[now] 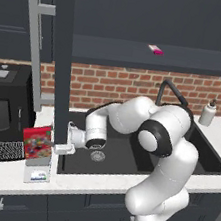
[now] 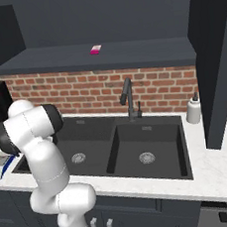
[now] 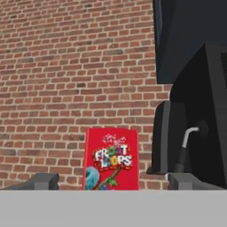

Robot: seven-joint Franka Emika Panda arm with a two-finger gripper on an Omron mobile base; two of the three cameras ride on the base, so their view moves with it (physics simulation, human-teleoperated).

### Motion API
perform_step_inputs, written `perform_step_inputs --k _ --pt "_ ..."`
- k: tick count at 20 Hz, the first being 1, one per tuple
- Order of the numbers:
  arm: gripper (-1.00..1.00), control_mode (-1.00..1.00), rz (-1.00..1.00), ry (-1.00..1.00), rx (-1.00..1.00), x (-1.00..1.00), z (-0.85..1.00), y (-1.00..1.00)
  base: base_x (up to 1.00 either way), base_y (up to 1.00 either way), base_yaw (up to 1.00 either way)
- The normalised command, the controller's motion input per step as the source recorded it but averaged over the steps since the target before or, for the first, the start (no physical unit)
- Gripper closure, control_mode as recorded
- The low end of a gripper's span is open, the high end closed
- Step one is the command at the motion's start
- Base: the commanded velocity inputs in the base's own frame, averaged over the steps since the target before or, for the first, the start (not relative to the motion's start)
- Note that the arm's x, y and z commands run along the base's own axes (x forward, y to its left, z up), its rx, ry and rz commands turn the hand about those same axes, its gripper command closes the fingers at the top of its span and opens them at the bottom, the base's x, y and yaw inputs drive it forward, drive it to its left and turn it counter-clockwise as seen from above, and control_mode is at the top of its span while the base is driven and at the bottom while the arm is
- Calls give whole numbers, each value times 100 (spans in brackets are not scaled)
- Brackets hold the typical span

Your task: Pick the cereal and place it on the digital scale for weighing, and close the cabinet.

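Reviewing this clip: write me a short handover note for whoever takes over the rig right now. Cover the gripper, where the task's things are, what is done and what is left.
Gripper: open, holding nothing, fingertips apart and clear of the cereal.
Cereal: upright on top of the digital scale, on the counter left of the sink, in front of the black appliance.
Cabinet: open; two doors stand out over the counter, one on each side of the sink, the left one's handle in reach.
A small pink item lies on the cabinet shelf.
Done: cereal appears placed on the scale.
Left: close the cabinet.
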Motion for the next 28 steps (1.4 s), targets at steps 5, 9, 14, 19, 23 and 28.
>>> perform_step_inputs --k 5,9,14,19,23,28 --pt "-100 -100 0 0 3 0 0 -14 0 0 0" --pt "-100 -100 0 0 6 0 0 -33 0 0 0" --pt "-100 -100 0 0 8 0 0 -39 0 0 0" --pt "-100 -100 -2 -16 13 -44 17 -23 0 0 0" --pt "-100 -100 -11 -12 9 -62 31 -10 0 0 0" --pt "-100 -100 -21 0 11 -70 41 -42 0 0 0"
